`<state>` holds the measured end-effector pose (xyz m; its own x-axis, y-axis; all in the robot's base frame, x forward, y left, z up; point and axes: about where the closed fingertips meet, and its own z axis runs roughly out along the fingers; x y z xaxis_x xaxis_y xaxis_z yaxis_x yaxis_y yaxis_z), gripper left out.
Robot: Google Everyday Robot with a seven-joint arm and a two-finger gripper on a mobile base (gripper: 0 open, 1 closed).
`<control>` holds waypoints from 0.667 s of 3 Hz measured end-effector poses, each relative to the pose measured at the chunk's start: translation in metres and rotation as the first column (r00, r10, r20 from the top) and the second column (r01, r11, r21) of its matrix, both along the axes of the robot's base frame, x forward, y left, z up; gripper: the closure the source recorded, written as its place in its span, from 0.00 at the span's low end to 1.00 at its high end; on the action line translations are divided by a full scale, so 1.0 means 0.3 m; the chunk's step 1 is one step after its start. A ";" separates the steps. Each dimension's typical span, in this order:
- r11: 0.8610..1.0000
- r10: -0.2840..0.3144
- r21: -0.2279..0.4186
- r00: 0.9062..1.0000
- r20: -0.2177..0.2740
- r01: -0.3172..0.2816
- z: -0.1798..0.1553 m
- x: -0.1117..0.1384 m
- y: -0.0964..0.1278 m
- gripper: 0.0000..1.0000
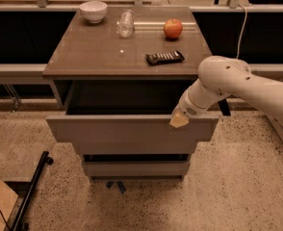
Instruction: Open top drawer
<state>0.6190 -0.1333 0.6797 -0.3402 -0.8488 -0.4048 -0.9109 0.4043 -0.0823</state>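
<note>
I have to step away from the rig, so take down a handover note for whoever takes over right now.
The pincer sits at the upper edge of the top drawer front, near its right end.
The top drawer is pulled well out of the cabinet, its box open to view.
Done: the drawer is open.
Left: judge whether it is out far enough, then probably back the arm away.
On the cabinet top: bowl, apple.
</note>
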 end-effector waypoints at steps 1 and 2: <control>1.000 0.000 0.000 1.000 0.000 0.000 0.000 0.000 0.000 0.14; 0.997 0.080 -0.013 0.995 -0.056 -0.081 -0.005 -0.079 0.002 0.00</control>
<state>0.5953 -0.1328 0.6782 -0.2916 -0.8805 -0.3737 -0.9439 0.3281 -0.0366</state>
